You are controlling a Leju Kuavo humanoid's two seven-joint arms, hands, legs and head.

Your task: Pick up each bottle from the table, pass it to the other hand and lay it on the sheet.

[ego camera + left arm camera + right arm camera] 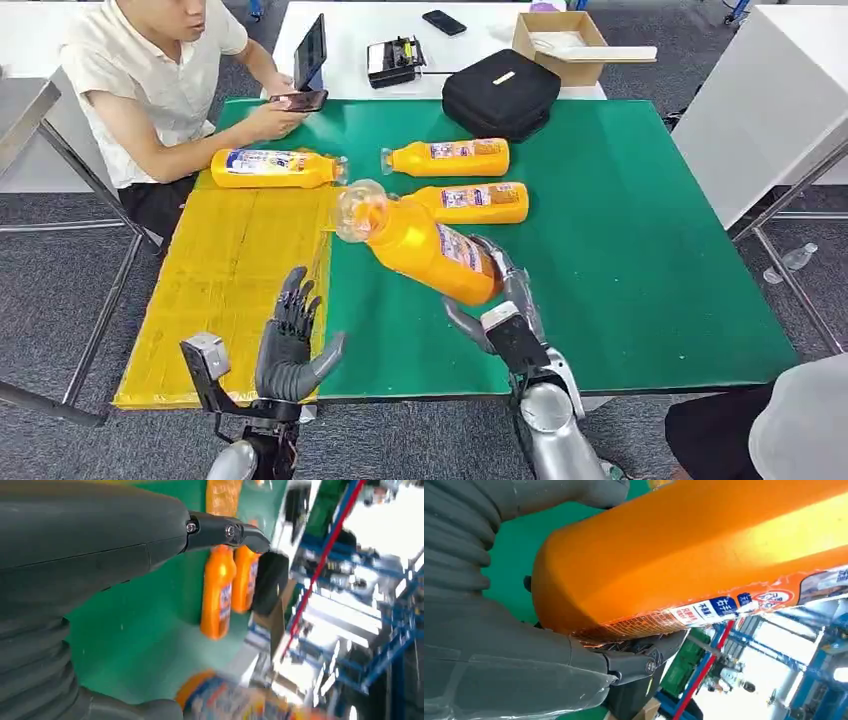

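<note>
Head view: high, facing forward and down over the green desk (640, 250).
Wrist views: close behind each hand.
Shared: the orange bottle held in the right hand.

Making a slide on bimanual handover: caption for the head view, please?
Right robot hand lifts an orange bottle toward the open left robot hand beside the yellow sheet.

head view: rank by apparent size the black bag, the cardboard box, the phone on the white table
1. black bag
2. cardboard box, its base partly hidden by the bag
3. phone, clearly the smallest
All three sit at the far end, so nearness hardly skews this.
</note>
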